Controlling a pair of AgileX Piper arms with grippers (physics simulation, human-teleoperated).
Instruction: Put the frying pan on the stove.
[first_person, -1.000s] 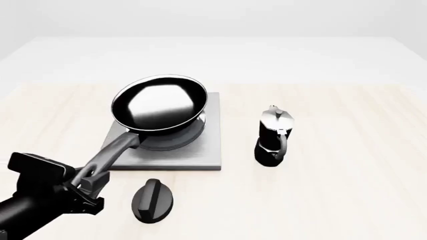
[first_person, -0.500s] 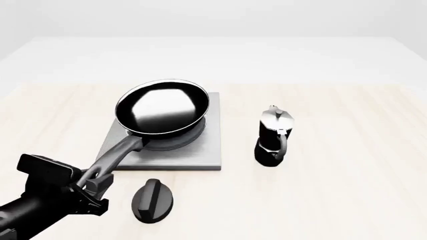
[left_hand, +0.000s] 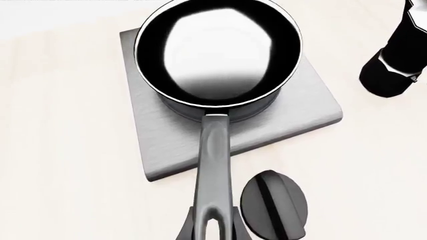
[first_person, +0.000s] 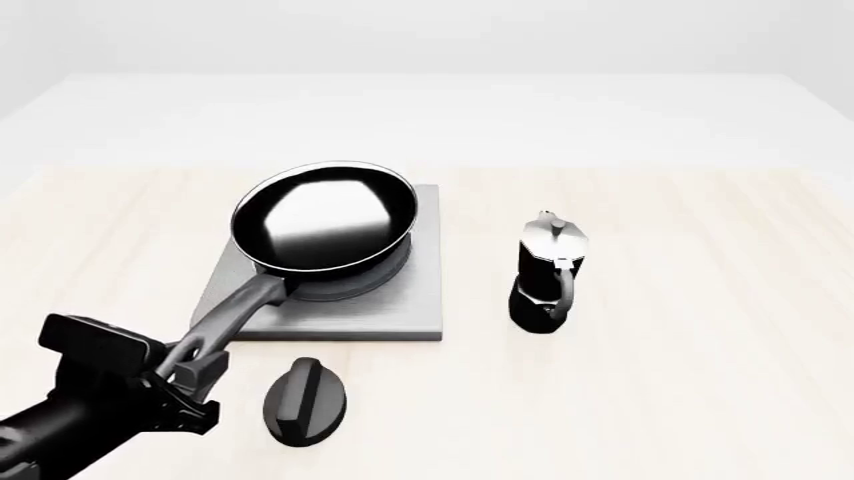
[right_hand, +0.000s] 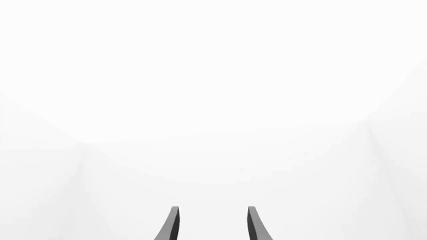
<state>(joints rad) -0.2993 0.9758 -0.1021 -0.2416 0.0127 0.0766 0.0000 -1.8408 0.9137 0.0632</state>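
Observation:
The glossy black frying pan (first_person: 324, 220) (left_hand: 217, 50) sits over the silver rings of the grey square stove (first_person: 387, 310) (left_hand: 160, 140), toward its far-left part. Its long dark grey handle runs back over the stove's near edge to my left gripper (first_person: 194, 365) (left_hand: 212, 231), which is shut on the looped end of the handle. My right gripper (right_hand: 211, 225) shows only in its own wrist view. It is open, holds nothing and faces blank white.
A black oval knob (first_person: 307, 400) (left_hand: 273, 207) lies on the table just in front of the stove, right beside the handle's end and my left gripper. A small black-and-silver moka pot (first_person: 547, 275) (left_hand: 400, 55) stands upright to the right of the stove.
The pan has shifted a little right and settled lower onto the stove. My left gripper followed, moving slightly right and down with the handle. The knob and moka pot have not moved.

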